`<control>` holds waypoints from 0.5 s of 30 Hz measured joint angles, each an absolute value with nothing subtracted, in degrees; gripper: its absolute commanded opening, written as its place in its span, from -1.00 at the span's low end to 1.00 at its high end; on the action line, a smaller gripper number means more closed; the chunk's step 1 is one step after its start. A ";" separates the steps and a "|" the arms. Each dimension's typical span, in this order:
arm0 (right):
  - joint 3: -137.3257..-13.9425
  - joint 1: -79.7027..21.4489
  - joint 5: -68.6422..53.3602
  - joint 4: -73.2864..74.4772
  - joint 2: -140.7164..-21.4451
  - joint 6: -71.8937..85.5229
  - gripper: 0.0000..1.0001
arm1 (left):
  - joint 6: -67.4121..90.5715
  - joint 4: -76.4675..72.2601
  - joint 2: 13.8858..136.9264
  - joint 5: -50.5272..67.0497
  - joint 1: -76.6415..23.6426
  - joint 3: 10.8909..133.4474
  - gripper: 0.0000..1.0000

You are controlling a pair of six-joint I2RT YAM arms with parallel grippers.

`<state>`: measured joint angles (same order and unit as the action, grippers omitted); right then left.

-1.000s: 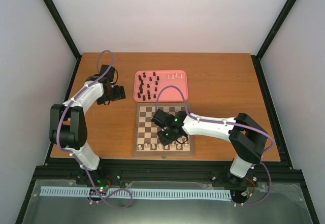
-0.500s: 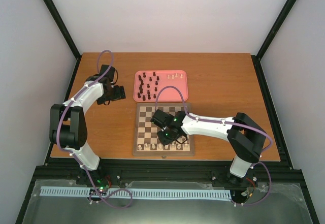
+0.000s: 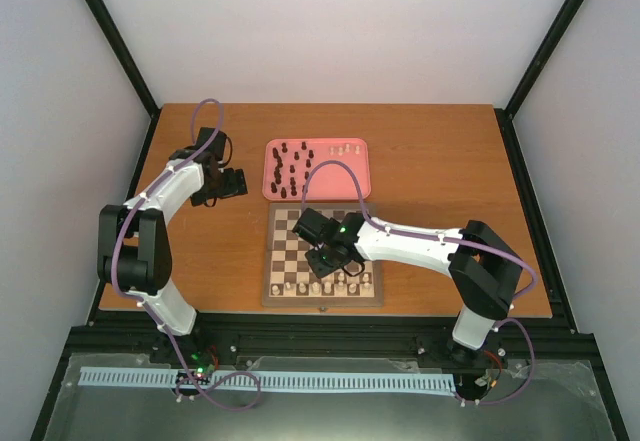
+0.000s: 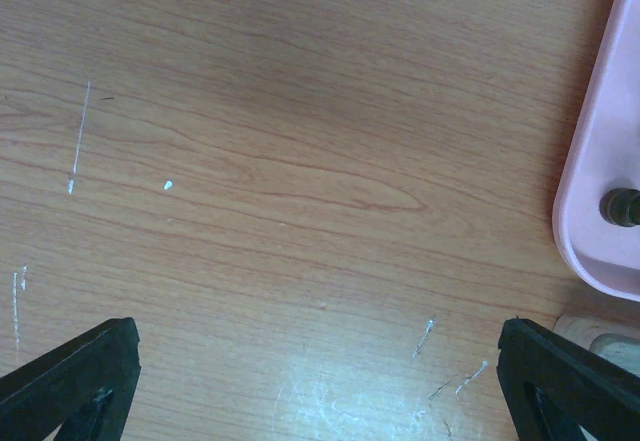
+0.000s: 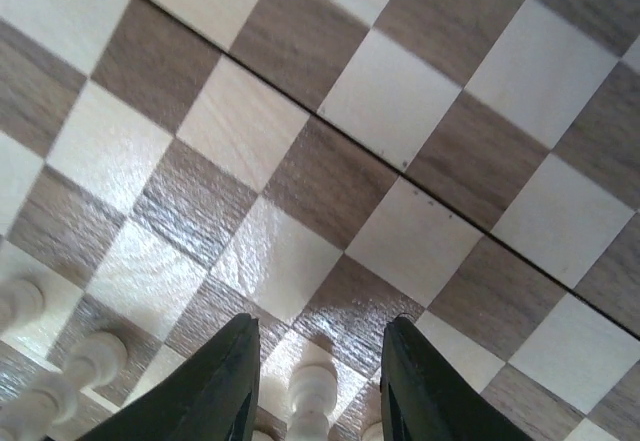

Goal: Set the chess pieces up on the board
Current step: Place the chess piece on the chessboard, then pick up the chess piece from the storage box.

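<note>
Pawn (image 5: pixel 310 396), cream-white, stands upright on a near-row square of the board (image 5: pixel 330 181). It sits between the parted fingers of the right gripper (image 5: pixel 320 331), which clear it on both sides and grasp nothing. More white pieces (image 3: pixel 320 286) line the near rows. Beyond the board's far edge, the pink tray (image 3: pixel 355 179) carries upright dark pieces (image 3: pixel 290 166) and a few cream ones (image 3: pixel 347 148). Left gripper (image 4: pixel 318 331), spread wide and empty over the table (image 4: pixel 250 161), lies just beside the tray's left side. It is judged the nearer arm for those pieces.
</note>
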<state>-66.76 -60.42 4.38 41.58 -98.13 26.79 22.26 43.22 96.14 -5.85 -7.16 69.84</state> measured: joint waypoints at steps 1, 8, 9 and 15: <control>-67.24 -60.27 4.49 41.65 -98.24 26.72 -0.28 | 22.28 43.24 96.14 -5.87 -7.16 69.87 0.99; -71.72 -54.26 4.40 42.44 -98.56 25.23 -0.08 | 22.26 43.24 96.14 -6.00 -7.16 69.87 0.99; -73.38 -52.51 4.38 42.70 -99.02 24.69 -0.08 | 22.26 43.24 96.14 -6.00 -7.16 69.87 0.99; -86.70 -41.32 4.32 42.52 -107.33 21.04 -0.13 | 22.26 43.24 96.14 -6.00 -7.16 69.87 0.99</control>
<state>-86.70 -41.32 4.32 42.52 -107.33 21.04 22.26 43.24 96.14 -6.00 -7.16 69.87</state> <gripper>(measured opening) 0.444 0.997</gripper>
